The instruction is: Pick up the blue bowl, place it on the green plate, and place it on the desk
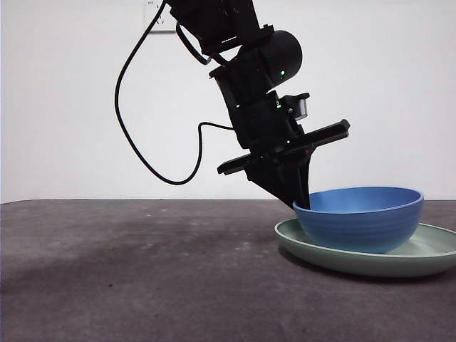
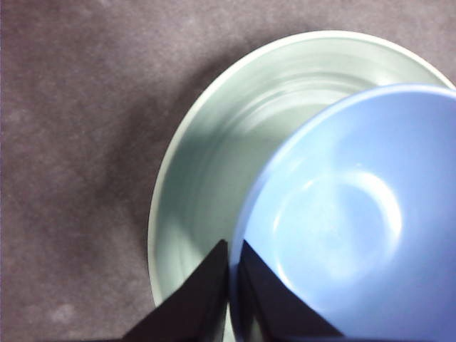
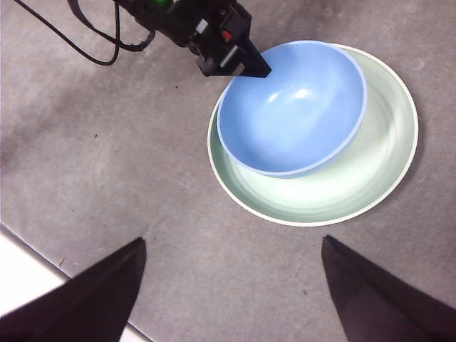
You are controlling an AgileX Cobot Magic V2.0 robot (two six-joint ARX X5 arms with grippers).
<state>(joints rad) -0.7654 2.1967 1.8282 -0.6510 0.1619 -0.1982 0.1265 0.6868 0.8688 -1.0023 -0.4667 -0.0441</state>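
Observation:
The blue bowl [image 1: 363,217] sits inside the green plate [image 1: 427,253] at the right of the desk [image 1: 142,271], off-centre toward the plate's left side. My left gripper [image 1: 299,203] comes down from above and is shut on the bowl's left rim, one jaw inside and one outside. In the left wrist view the two jaws pinch the rim of the bowl [image 2: 356,214] over the plate [image 2: 214,164]. My right gripper [image 3: 231,242] hangs open well above the desk, short of the plate [image 3: 370,164] and bowl [image 3: 292,107].
A black cable [image 1: 135,121] loops down from the left arm at the back left. A white strip [image 3: 21,285] in the right wrist view marks the desk's edge.

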